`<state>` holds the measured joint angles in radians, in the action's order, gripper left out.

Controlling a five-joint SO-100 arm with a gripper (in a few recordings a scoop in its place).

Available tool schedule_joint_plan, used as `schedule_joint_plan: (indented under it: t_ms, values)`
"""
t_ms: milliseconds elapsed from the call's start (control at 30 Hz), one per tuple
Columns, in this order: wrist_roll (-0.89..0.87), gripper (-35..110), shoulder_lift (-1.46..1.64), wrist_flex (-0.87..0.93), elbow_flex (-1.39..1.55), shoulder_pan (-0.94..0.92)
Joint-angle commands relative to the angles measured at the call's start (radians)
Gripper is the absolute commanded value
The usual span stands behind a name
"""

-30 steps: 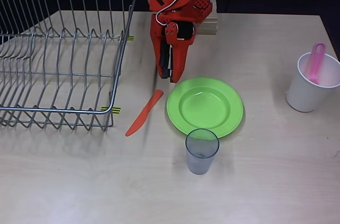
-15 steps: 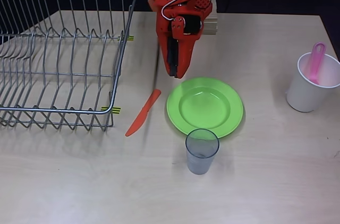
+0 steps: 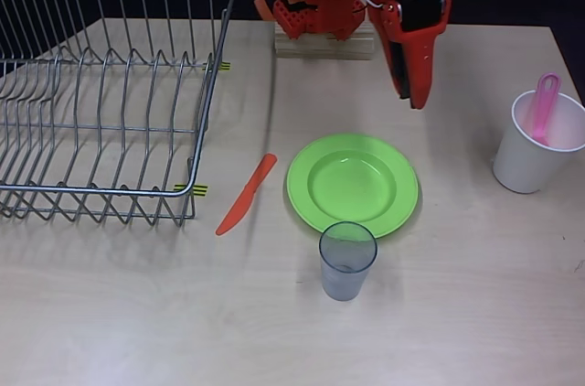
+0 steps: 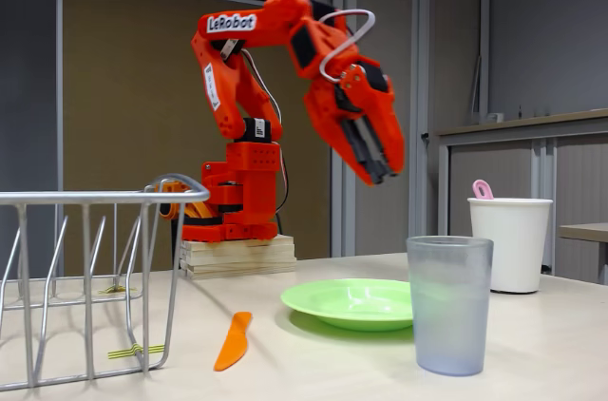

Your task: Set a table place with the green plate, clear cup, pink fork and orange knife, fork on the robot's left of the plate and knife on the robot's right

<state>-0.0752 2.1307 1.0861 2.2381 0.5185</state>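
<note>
The green plate lies mid-table. The clear cup stands upright just in front of it. To the plate's left in the overhead view the orange knife lies flat on the table. The pink fork stands handle-up inside a white cup at the right. My gripper hangs in the air behind the plate's right side, pointing down, fingers together with nothing in them.
A wire dish rack fills the left of the table. The arm's base sits on a wooden block at the back edge. Bare tabletop lies between the plate and the white cup.
The arm has swung from behind the plate's left edge over to the right, toward the white cup, and lifted. Knife, plate, cup and fork have not moved.
</note>
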Motion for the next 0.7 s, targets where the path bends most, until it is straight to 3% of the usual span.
schedule_joint_plan:
  t_ms: [0,300,667]
  values:
    - [-0.308,15,-0.087,0.098,-0.147,0.132]
    - [-0.859,23,-0.249,0.156,-0.324,0.428]
    - [-1.005,23,-0.434,0.098,-0.466,0.563]
